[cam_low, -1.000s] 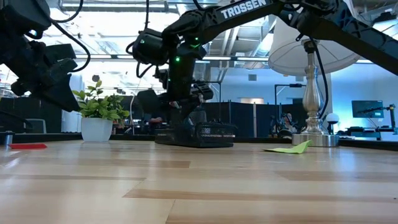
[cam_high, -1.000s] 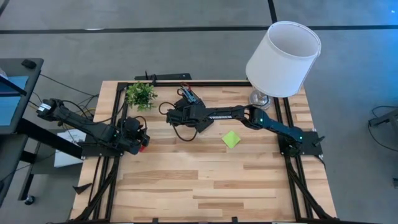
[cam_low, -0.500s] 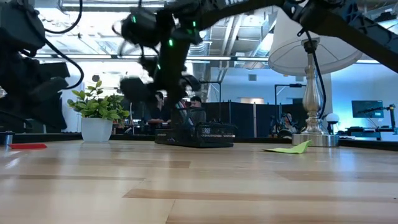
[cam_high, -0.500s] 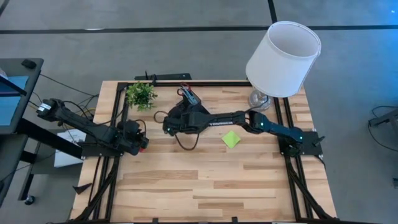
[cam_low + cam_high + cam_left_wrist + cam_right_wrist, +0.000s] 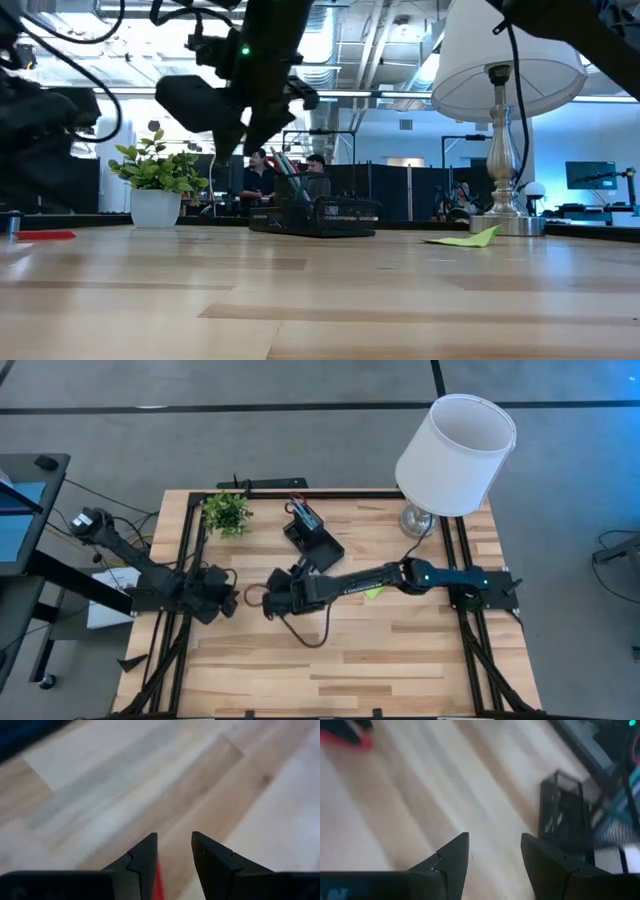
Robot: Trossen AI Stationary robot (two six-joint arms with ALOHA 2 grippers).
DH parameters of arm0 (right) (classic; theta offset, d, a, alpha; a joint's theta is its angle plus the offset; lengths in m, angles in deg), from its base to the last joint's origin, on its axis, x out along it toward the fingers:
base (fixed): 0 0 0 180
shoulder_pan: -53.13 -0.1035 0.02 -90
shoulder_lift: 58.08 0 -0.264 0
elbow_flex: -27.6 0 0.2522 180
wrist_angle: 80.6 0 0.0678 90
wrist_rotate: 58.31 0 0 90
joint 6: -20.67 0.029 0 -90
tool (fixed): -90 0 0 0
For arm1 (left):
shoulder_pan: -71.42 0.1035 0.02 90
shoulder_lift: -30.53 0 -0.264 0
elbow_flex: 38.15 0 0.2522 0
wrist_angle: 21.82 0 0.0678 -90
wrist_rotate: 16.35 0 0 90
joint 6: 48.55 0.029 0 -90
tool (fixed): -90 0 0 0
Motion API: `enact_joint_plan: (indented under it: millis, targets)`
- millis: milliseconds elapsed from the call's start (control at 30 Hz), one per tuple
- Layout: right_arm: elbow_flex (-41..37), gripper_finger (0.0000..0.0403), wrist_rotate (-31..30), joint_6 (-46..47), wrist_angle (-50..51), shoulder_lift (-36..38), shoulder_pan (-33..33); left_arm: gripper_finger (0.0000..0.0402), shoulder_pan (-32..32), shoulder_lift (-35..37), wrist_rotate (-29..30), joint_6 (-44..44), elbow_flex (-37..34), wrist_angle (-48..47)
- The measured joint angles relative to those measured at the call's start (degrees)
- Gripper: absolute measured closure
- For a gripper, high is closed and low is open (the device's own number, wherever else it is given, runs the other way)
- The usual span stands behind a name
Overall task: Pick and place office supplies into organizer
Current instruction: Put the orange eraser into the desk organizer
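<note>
The right pincer (image 5: 272,603) is seen left of centre in the high view, fingers partly open with nothing between them. The left pincer (image 5: 226,601) is moving just beside it at the tabletop's (image 5: 400,650) left edge, its gap narrow and empty. The black organizer (image 5: 312,536) sits upper centre, pens (image 5: 301,512) inside. The lime sticky-note pad (image 5: 463,238) lies at the right of the low view, by the lamp (image 5: 453,445).
</note>
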Motion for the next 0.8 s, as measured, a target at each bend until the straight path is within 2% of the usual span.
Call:
enact_joint_plan:
  millis: [167, 267, 333, 433, 467, 500, 633, 800]
  targets:
    - [0.00, 0.0227, -2.04, 7.17, 11.42, 0.00, -2.74, 0.0286, -7.76, -0.02, 2.18, -6.99, 0.00, -1.89]
    - [-0.02, 0.0229, -3.94, 12.36, 19.38, 0.48, -4.31, 0.0289, -10.95, -0.04, 2.01, -10.70, -0.01, -6.97]
    - [0.03, 0.0232, -5.47, 16.13, 23.62, 1.29, -5.78, 0.0293, -12.57, -0.01, 2.87, -11.19, -0.04, -7.00]
    - [0.00, 0.0236, -10.16, 22.81, 32.21, 3.47, -8.47, 0.0297, -13.95, -0.02, 3.65, -12.08, 0.02, -7.30]
    - [-0.18, 0.0237, -12.50, 24.36, 32.33, 4.29, -9.35, 0.0298, -14.06, -0.02, 4.13, -12.37, 0.02, -7.25]
    - [-1.24, 0.0239, -14.33, 23.68, 31.69, 5.53, -10.18, 0.0298, -14.14, -0.03, 4.65, -12.62, 0.02, -7.16]
    - [-3.79, 0.0249, -15.47, 17.59, 31.94, 11.93, -12.16, 0.0299, -14.23, -0.02, 5.24, -12.88, 0.02, -7.38]
    - [-12.64, 0.0265, -15.92, 15.94, 32.06, 25.39, -12.32, 0.0299, -14.23, -0.15, 5.28, -12.84, 0.02, -7.40]
